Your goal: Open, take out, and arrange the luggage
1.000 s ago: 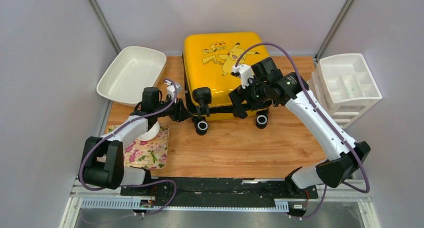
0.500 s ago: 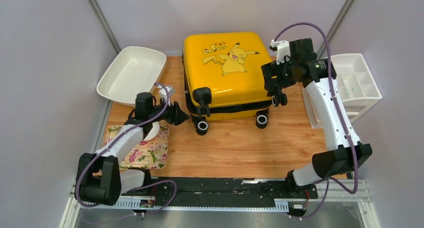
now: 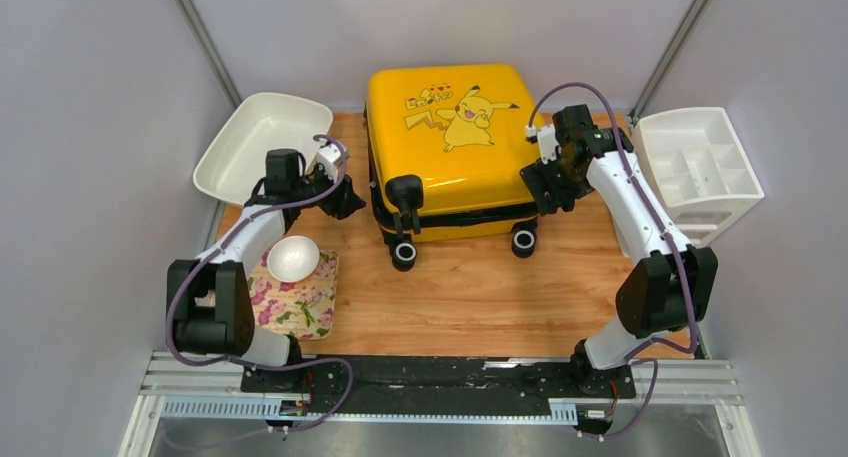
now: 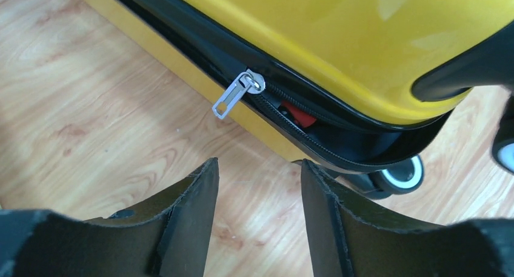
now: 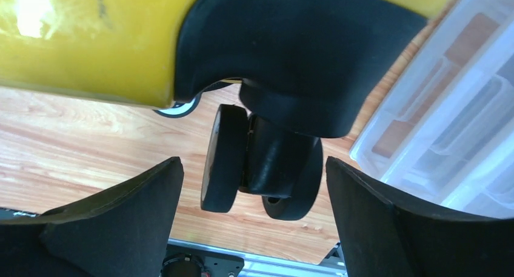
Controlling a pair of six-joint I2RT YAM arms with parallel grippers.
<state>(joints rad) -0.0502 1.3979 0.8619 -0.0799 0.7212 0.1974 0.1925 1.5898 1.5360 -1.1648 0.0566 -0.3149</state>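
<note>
The yellow luggage (image 3: 445, 147) lies flat at the back middle of the table, Pikachu print up and wheels toward me. My left gripper (image 3: 350, 199) is open and empty at its left side. In the left wrist view the gripper (image 4: 259, 168) faces the silver zipper pull (image 4: 233, 94). The black zipper gapes a little beside the pull, and something red (image 4: 297, 114) shows inside. My right gripper (image 3: 548, 192) is open at the right front corner. In the right wrist view (image 5: 253, 162) a black wheel (image 5: 221, 159) shows between its spread fingers, untouched.
A white basin (image 3: 262, 145) leans at the back left. A white bowl (image 3: 293, 258) sits on a floral cloth (image 3: 300, 307) near the left arm. A white compartment organizer (image 3: 700, 172) stands on the right, close beside my right gripper (image 5: 448, 125).
My right arm swung off the luggage's front to its right side and lowered to the right front wheel. My left gripper moved back along the left side, uncovering the white bowl.
</note>
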